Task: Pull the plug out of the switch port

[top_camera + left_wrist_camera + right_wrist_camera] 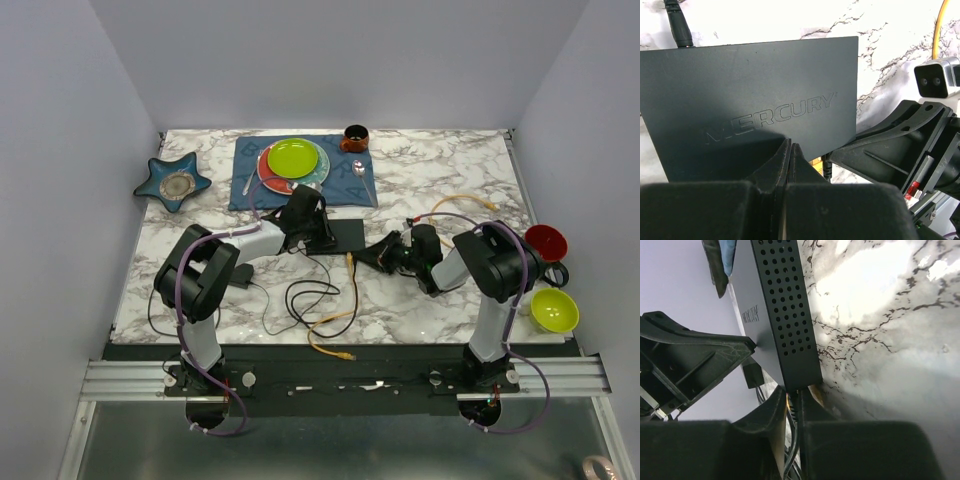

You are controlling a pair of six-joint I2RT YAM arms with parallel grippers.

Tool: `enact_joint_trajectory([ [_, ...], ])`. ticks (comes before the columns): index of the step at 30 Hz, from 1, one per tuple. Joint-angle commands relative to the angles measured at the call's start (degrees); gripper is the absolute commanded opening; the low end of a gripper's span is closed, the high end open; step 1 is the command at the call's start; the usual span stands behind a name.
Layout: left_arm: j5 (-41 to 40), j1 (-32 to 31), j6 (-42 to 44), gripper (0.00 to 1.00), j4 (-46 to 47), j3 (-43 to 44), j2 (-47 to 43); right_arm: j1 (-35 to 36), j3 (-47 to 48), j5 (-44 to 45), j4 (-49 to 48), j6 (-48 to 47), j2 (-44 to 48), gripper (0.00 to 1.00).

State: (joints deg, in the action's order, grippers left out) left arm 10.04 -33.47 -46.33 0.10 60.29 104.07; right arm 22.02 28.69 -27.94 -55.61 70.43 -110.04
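Observation:
The switch [347,234] is a flat matte-black box lying mid-table; in the left wrist view its top [750,95] reads MERCURY. My left gripper [322,232] is shut, and its tips [790,148] rest on the switch's top near the socket edge. My right gripper [372,253] comes in from the right at the switch's near corner. In the right wrist view its jaws [793,401] stand closed round the plug's ribbed black boot [795,407], right below the vented side of the switch [785,315]. The plug [826,167] still sits in the port, with a yellow piece beside it.
A yellow cable [352,290] and black cords [300,300] trail toward the near edge. A small power brick [240,276] lies left of them. A green plate [292,157] on a blue mat, a cup [355,137] and a star dish [174,182] stand behind. Red [546,241] and green [554,309] bowls sit right.

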Motion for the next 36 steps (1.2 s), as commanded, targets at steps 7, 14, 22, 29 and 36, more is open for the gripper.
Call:
enact_joint_trajectory([
  [7, 2.69, 0.16, -2.62, 0.00, 3.93, -3.25, -1.32, -0.05, 0.32, 0.70, 4.45, -5.30, 1.22, 0.00],
  [14, 7.80, -1.32, -6.49, 0.00, 11.24, -8.96, -4.05, -0.14, 1.19, 1.05, 11.05, -10.75, 3.25, 0.00],
  [22, 7.71, -2.56, -7.29, 0.00, 13.88, -12.83, -4.41, -0.05, 1.46, 1.05, 13.25, -12.42, 3.08, 0.00],
  [29, 7.10, -2.56, -7.29, 0.00, 13.35, -10.29, -0.89, -0.05, -0.20, -0.79, 13.78, -14.09, 4.56, 0.00],
  [36, 6.57, -2.47, -7.02, 0.00, 12.65, -6.51, 0.96, 0.04, -4.68, -2.46, 18.96, -18.92, 12.46, 0.00],
])
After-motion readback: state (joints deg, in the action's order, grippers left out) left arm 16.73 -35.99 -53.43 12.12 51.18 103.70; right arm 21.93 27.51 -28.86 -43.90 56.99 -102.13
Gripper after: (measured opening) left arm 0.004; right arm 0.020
